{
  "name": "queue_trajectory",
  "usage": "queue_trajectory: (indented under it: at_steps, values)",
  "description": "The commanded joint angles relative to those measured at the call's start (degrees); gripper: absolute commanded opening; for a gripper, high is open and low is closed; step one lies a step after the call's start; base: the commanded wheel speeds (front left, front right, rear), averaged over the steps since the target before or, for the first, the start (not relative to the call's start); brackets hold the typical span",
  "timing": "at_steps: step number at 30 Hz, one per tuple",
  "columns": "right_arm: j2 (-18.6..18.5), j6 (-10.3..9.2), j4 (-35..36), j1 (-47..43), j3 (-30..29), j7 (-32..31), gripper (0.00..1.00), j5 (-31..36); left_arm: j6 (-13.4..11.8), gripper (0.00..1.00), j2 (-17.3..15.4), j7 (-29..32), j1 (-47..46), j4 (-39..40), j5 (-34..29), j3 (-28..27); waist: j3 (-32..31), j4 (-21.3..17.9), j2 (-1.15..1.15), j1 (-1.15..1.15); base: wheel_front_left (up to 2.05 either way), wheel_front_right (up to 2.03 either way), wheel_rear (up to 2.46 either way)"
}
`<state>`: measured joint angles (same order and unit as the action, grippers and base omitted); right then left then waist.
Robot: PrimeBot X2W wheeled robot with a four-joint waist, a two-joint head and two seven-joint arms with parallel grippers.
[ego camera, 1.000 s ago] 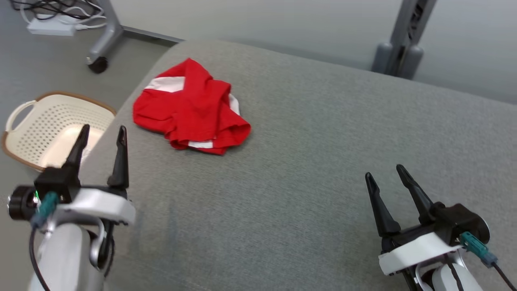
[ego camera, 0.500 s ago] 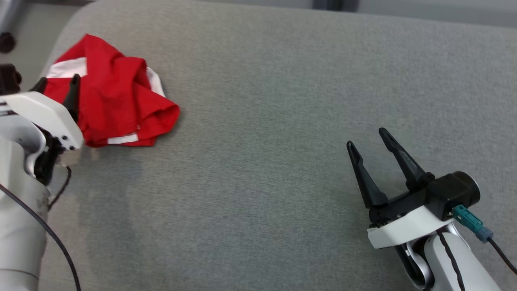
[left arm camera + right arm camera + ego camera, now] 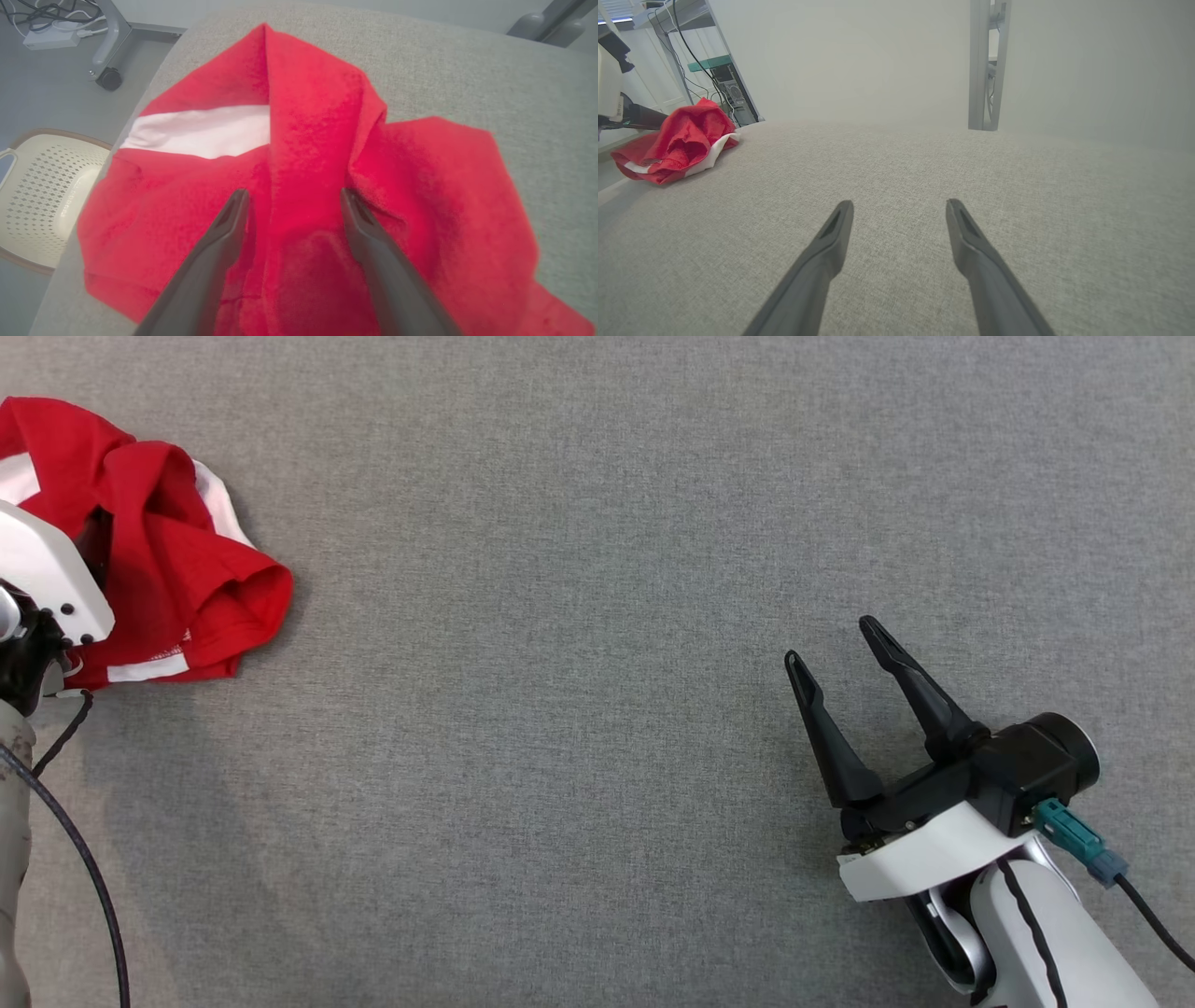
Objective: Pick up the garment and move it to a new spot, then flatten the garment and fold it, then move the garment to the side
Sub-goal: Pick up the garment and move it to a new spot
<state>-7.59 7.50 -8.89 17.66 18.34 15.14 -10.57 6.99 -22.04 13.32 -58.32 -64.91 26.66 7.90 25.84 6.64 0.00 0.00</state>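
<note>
The garment (image 3: 177,569) is a crumpled red piece with white bands, lying at the left edge of the grey padded surface (image 3: 597,616). In the left wrist view the garment (image 3: 317,154) spreads under my left gripper (image 3: 292,196), whose open fingers stand on either side of a raised red fold. In the head view that arm's white wrist cover sits over the garment's left part and hides all but one finger. My right gripper (image 3: 831,639) hovers open and empty over bare fabric at the lower right, far from the garment (image 3: 675,140).
A cream perforated basket (image 3: 42,186) stands on the floor beside the surface's left edge. A wheeled stand foot (image 3: 110,77) and a white power strip with cables (image 3: 46,39) lie beyond it. A grey post (image 3: 985,65) rises behind the surface.
The head camera has tilted down and swung right, so the garment now sits at the picture's left edge. My left gripper has advanced from beside the basket to over the garment. The right gripper stays open.
</note>
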Motion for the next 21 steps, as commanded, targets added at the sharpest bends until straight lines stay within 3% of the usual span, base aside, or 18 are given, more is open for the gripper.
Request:
queue_trajectory:
  at_steps: [1, 6, 7, 8, 13, 21]
  values:
    - [-0.46, -0.03, 0.0, 0.73, -0.03, 0.02, 1.0, 0.16, -0.08, 1.0, -0.06, 0.13, -1.31, -1.07, -0.64, 0.75, 0.42, -0.27, 0.0, 0.0, 0.0, 0.0, 0.0]
    - [-0.75, -0.03, 0.23, 1.08, 0.72, 0.02, 1.0, 1.6, 0.16, 1.0, 0.26, 0.5, -2.57, -3.41, -0.61, 1.51, 0.93, -0.59, 0.0, 0.0, 0.0, 0.0, 0.0]
    - [-0.7, -0.03, 0.24, 1.16, 0.74, 0.02, 1.0, 1.74, 0.19, 0.26, 0.4, 0.41, -2.86, -3.84, -0.35, 1.58, 0.97, -0.61, 0.0, 0.0, 0.0, 0.0, 0.0]
    - [-0.6, -0.03, 0.22, 1.2, 0.79, 0.02, 1.0, 1.76, 0.23, 0.0, 0.45, 0.19, -3.14, -4.17, -0.13, 1.59, 0.98, -0.62, 0.0, 0.0, 0.0, 0.0, 0.0]
    - [-0.35, -0.03, -0.29, 0.96, 0.74, 0.02, 1.0, 1.76, 0.41, 0.0, 1.31, -0.62, -3.53, -5.28, 0.88, 1.9, 0.21, -0.32, 0.0, 0.0, 0.0, 0.0, 0.0]
    - [-0.06, -0.03, -1.38, -0.34, 0.48, 0.02, 1.0, 1.54, 0.44, 0.0, 1.47, -8.49, -2.39, -5.75, 0.01, 3.36, -3.92, 1.39, 0.0, 0.0, 0.0, 0.0, 0.0]
